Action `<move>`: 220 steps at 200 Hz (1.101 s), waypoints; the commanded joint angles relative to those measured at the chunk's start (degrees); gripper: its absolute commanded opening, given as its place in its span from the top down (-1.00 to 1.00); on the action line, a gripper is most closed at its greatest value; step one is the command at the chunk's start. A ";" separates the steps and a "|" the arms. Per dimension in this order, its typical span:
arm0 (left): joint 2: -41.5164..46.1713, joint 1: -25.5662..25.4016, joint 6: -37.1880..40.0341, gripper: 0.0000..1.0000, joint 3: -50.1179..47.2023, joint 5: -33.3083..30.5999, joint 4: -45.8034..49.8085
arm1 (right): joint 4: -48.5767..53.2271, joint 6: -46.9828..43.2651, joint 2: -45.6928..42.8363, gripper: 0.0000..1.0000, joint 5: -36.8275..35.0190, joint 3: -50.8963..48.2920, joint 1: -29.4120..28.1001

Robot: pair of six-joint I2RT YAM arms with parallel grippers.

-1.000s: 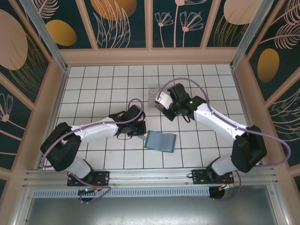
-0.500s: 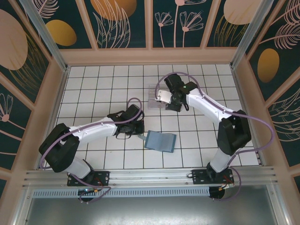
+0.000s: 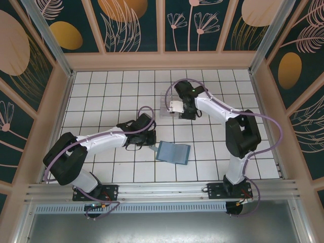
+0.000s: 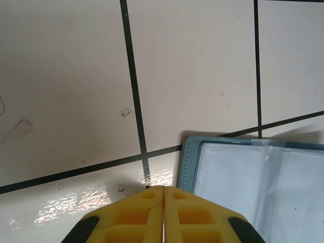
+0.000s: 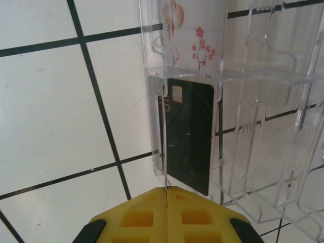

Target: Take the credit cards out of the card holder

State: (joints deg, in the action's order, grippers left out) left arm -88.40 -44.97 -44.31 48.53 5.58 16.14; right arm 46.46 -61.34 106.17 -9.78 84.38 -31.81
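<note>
Task status: partly done, by the evidence in view.

1. One black card (image 5: 190,134) is out of the card holder (image 3: 173,152). It stands upright in a compartment of the clear tray (image 5: 263,101). A flower-printed card (image 5: 195,35) sits in the compartment beyond it.

2. The card holder lies open and flat on the tiled table (image 4: 66,76), in front of the two arm bases and well apart from the tray. The wrist view shows a teal border and a clear pocket over pale lining. The part of the pocket in view looks empty. The rest of the holder is cut off, so you cannot tell from here whether a second card is left inside.

3. Your left gripper (image 4: 163,195) sits just beside the holder's near corner with its fingers pressed together. Nothing is visible between them. Whether it pins the holder's edge cannot be told.

4. Your right gripper (image 5: 166,195) is at the tray, close to the lower end of the black card, with its fingers also together. A thin vertical line runs up from the seam between them. Whether that is a card held edge-on or a wall of the tray cannot be told.

Outstanding, in my judgement: confirm the remaining pockets are empty. If the right gripper does carry a card, set it in the tray.
</note>
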 commanded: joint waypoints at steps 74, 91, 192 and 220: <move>0.03 0.95 1.73 0.83 -2.90 2.15 -3.03 | 3.85 -3.00 4.78 1.00 -2.65 6.46 0.10; 0.18 1.05 1.72 0.83 -3.13 2.27 -3.22 | 4.12 -2.82 4.93 1.00 -2.37 6.43 0.11; 0.04 1.41 1.95 0.84 -3.45 2.77 -3.39 | 4.36 -2.04 3.70 1.00 -1.91 4.27 1.93; -0.27 1.44 2.02 0.84 -3.14 3.03 -3.40 | 4.20 -2.00 4.43 1.00 -1.17 4.21 1.93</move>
State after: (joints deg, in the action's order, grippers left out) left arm -88.40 -43.97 -43.46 45.63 7.66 13.45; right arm 49.15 -63.16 110.10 -11.07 88.97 -29.98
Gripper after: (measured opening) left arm 0.084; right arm 0.052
